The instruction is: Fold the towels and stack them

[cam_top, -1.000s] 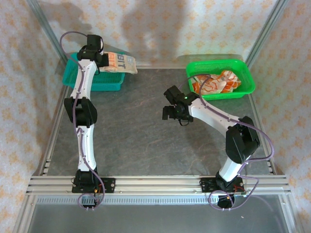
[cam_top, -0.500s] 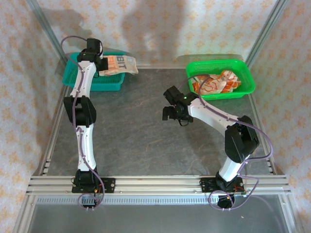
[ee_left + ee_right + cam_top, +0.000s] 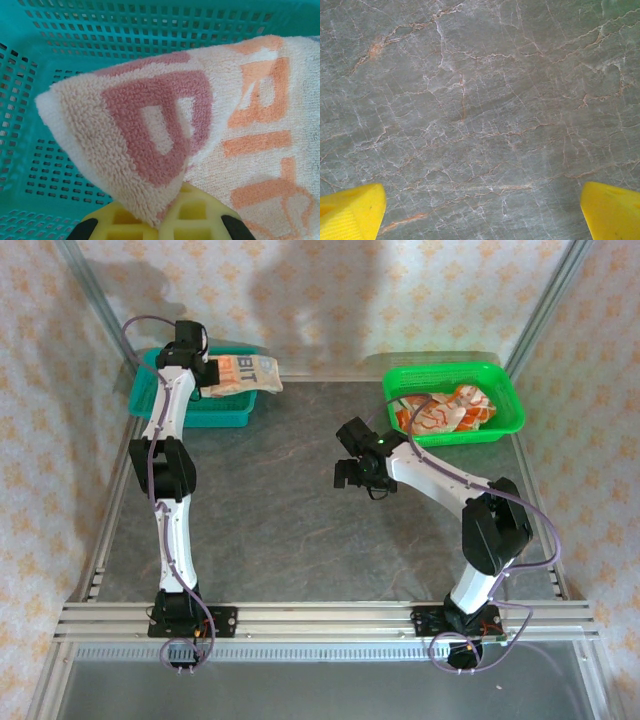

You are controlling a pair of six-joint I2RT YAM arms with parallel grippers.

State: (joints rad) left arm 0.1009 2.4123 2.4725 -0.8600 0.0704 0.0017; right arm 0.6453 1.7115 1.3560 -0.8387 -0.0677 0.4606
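Note:
A folded cream towel (image 3: 246,373) with orange and pink letters hangs over the teal basket (image 3: 215,412), its right end sticking out past the basket's rim. My left gripper (image 3: 205,370) is shut on its corner. In the left wrist view the yellow pads (image 3: 125,222) pinch the towel (image 3: 150,125) above the basket's mesh (image 3: 100,25). More towels (image 3: 440,412), orange and white, lie crumpled in the green basket (image 3: 508,410). My right gripper (image 3: 348,478) hovers open over the middle of the table, its yellow fingertips (image 3: 350,210) far apart over bare stone (image 3: 470,100).
The grey marbled table (image 3: 270,520) is fenced by an aluminium frame, with rails (image 3: 320,620) along the near edge. Patterned fabric walls close in the back and sides. Both baskets stand at the far edge, left and right.
My left arm has shifted slightly down, carrying the folded towel a little lower over the teal basket. The right arm has not moved.

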